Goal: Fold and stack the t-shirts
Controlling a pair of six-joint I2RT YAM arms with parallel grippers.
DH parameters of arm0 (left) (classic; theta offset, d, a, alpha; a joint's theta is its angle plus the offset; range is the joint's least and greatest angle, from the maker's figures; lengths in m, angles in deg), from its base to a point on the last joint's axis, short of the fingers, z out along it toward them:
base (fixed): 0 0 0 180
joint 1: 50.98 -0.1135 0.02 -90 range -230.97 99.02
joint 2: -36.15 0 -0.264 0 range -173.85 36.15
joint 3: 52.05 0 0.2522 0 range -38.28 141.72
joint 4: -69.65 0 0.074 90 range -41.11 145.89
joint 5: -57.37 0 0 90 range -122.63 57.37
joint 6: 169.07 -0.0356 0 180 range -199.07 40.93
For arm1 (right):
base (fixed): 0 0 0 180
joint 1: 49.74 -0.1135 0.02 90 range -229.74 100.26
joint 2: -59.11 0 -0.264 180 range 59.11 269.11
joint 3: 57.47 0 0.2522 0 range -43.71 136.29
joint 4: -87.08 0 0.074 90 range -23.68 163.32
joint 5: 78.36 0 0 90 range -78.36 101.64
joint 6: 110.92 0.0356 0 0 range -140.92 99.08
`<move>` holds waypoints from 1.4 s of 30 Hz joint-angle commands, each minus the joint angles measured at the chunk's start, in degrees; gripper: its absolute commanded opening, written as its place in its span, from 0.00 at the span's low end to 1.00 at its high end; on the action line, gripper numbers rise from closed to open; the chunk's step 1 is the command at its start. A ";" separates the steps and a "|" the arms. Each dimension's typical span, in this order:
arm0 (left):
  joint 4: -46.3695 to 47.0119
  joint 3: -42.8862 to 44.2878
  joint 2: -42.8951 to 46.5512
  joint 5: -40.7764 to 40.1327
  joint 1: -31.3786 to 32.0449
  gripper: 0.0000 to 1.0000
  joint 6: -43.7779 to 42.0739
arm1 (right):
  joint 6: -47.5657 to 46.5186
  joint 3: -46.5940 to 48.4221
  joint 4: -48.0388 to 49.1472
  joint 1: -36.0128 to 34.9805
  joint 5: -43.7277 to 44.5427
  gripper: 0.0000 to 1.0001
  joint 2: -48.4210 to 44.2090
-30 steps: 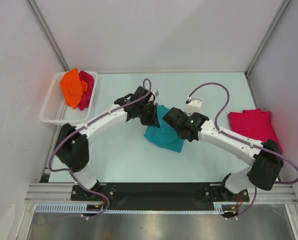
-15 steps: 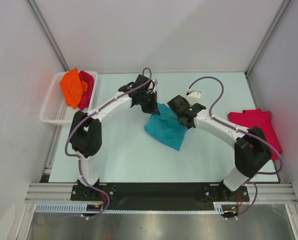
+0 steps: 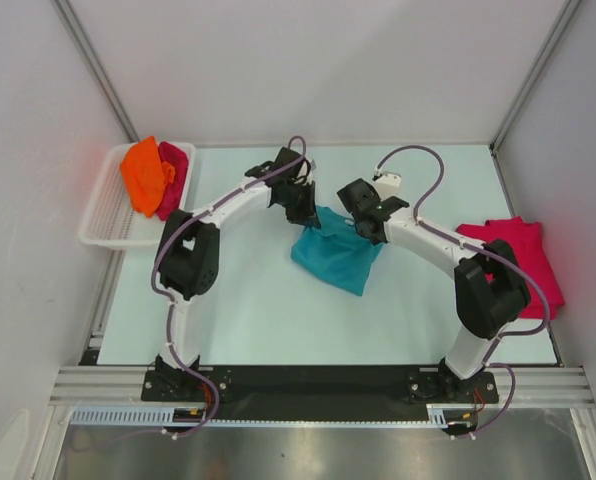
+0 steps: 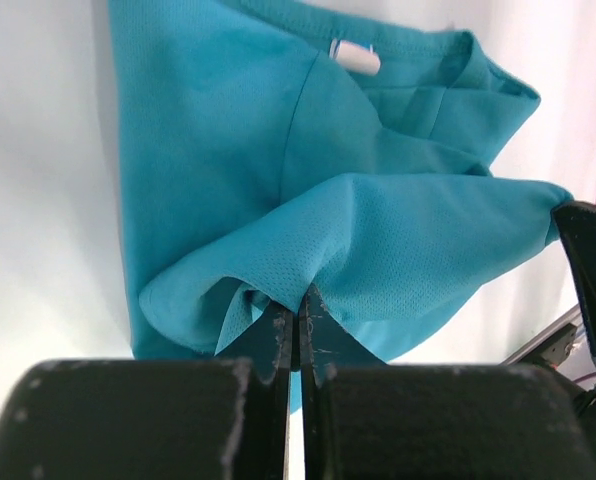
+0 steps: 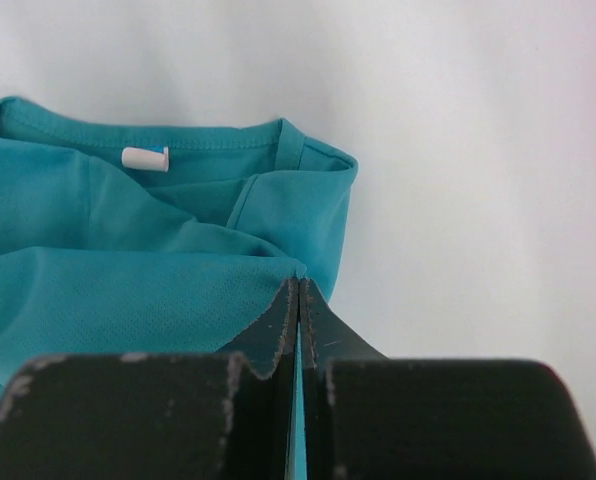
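The teal t-shirt (image 3: 336,260) lies near the middle of the table (image 3: 248,310), bunched into a rough wedge. Its point trails toward five o'clock and its upper edge is drawn between the two pincers.

The left pincer (image 3: 304,213) grips that edge at the shirt's ten o'clock corner. In the left wrist view its fingers are pressed tight together on a puckered fold of the mesh cloth (image 4: 298,300). The collar and a small white neck label (image 4: 355,57) lie beyond the fold.

The right pincer (image 3: 366,230) has the edge at the shirt's one o'clock corner. In its own view the jaws are closed flat on a thin lip of teal fabric (image 5: 298,292). The same neck label (image 5: 144,157) sits off toward ten o'clock of the fingertips, with bare table to the right.

Both arms arch in from the near edge, the left arm (image 3: 228,208) from seven o'clock and the right arm (image 3: 428,245) from five o'clock.

At three o'clock of the teal shirt, well apart from it, a crimson-pink t-shirt (image 3: 513,255) lies flat near the table's right edge. At ten o'clock, at the table's left edge, stands a white slatted basket (image 3: 100,228). It holds an orange t-shirt (image 3: 143,172) heaped against a second crimson-pink t-shirt (image 3: 175,180), the two touching.
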 commanded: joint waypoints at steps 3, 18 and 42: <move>0.70 6.96 -3.71 2.88 -1.39 0.00 0.40 | -0.50 3.52 1.68 1.26 2.16 0.00 1.39; -3.70 10.40 -4.69 -3.88 -3.59 1.00 -0.56 | 0.12 3.61 3.09 4.42 1.89 0.49 3.32; -1.94 -2.07 9.90 -5.47 -2.71 1.00 0.22 | 1.08 5.02 1.16 -2.87 1.20 0.43 -4.07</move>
